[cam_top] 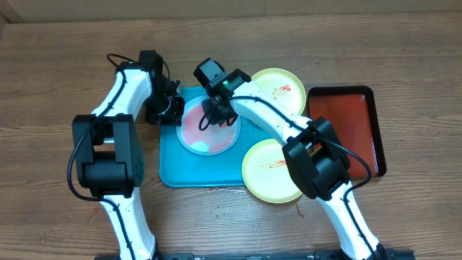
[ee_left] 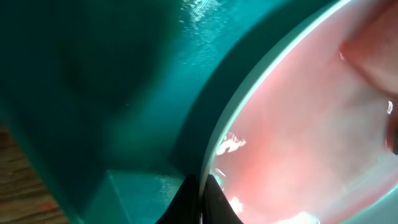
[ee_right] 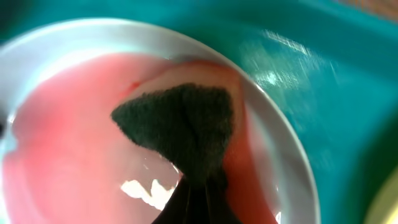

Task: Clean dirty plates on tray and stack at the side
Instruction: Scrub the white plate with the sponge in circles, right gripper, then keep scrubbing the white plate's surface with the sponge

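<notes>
I see tray point(cam_top: 173, 170) mid-tabletop point(cam_top: 58, 72), with centre plate point(cam_top: 209, 141) in its far half. At that plate's left rim: left end effector point(cam_top: 175, 112). Over it: right end effector point(cam_top: 216, 119), pinched pad point(ee_right: 180, 124) resting on plate. Far plate point(cam_top: 278, 87) beside tray's far-right corner, near plate point(cam_top: 271, 173) at near-right corner. Smaller tray point(cam_top: 361, 123) farther right.

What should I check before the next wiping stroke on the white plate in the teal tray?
1. Right tool grips the dark fuzzy scrubbing pad: ok.
2. Pad touches the round white plastic plate: ok.
3. Left tool pinches that plate's rim: ok.
4. Plate sits inside the large teal rectangular plastic tray: ok.
5. Plate wiped clean: not ok, pink film covers it.
6. Two pale yellow-green round plastic plates, far and near, clean: not ok, red smears.
</notes>
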